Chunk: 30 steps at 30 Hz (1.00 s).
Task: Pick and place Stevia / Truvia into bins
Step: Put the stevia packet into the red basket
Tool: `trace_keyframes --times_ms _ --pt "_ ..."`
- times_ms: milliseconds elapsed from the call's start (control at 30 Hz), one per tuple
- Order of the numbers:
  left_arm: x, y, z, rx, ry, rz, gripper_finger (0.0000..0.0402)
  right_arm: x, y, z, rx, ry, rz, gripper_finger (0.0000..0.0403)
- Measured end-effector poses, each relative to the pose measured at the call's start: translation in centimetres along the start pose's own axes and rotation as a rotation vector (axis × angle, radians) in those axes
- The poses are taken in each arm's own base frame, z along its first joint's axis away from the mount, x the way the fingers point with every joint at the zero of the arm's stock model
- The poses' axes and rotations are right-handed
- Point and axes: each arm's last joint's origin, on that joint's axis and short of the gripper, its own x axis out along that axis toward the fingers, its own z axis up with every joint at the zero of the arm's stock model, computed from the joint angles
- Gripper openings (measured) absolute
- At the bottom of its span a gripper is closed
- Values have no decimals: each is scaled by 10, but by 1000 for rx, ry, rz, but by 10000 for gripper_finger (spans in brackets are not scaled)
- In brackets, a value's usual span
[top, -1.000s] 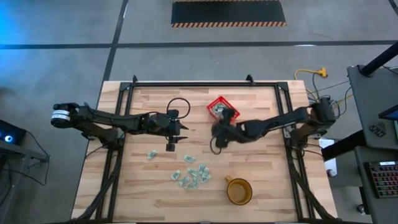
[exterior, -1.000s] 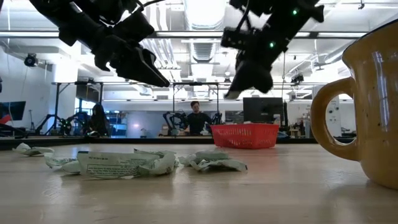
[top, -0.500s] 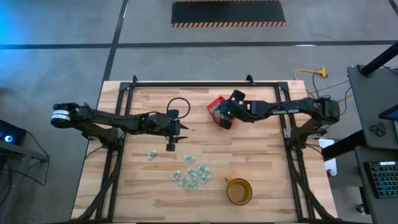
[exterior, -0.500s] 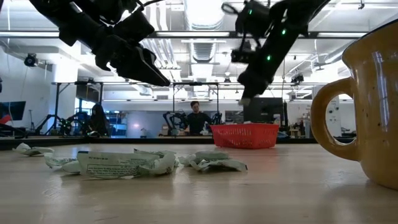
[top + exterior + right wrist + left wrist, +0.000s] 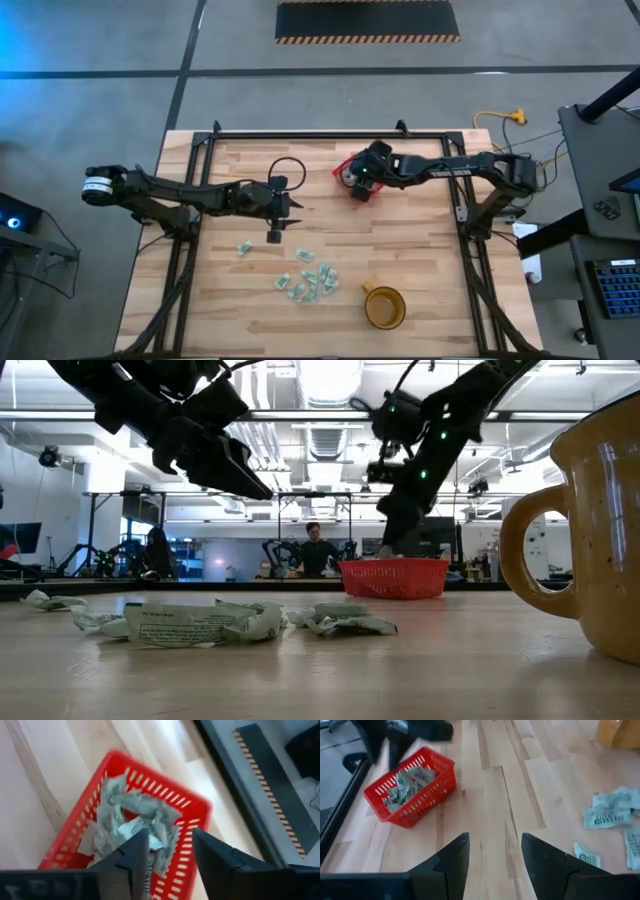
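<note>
The red basket (image 5: 346, 166) stands far right of the table's middle and holds several pale green and white sachets (image 5: 132, 817). It also shows in the low view (image 5: 395, 577) and the left wrist view (image 5: 410, 787). More sachets (image 5: 306, 282) lie flat on the wood near the front, with one (image 5: 243, 248) apart to the left. They also show in the low view (image 5: 200, 622). My right gripper (image 5: 170, 852) is open just above the basket, pointing down into it (image 5: 360, 180). My left gripper (image 5: 495, 852) is open and empty above the table's middle (image 5: 292, 208).
An amber-brown cup (image 5: 384, 306) with a handle stands near the front right, close to the low camera (image 5: 590, 520). A black cable loop (image 5: 287, 168) hangs by the left arm. Bare wood (image 5: 420, 250) lies between the basket and the cup. People show in the room beyond.
My right gripper has swung from above the table's middle toward the far edge and now stands over the red basket, lower than half a second ago. The sachets on the table have kept their places.
</note>
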Motion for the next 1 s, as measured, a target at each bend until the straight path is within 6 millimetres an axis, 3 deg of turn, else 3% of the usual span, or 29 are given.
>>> trace_keyframes --times_ms 300,533,767,1000 --pt "-3 -5 -24 -45 236 -37 164 -60 7 7 -36 -125 107 164" --pt "-12 -13 -43 -263 468 -38 164 -99 35 -12 -122 -204 273 153" --pt "-22 -30 -51 -394 619 -42 164 -113 63 -39 -189 -265 369 141" --pt "-35 -51 -57 -491 754 -36 164 -111 81 -58 -242 -260 411 133"
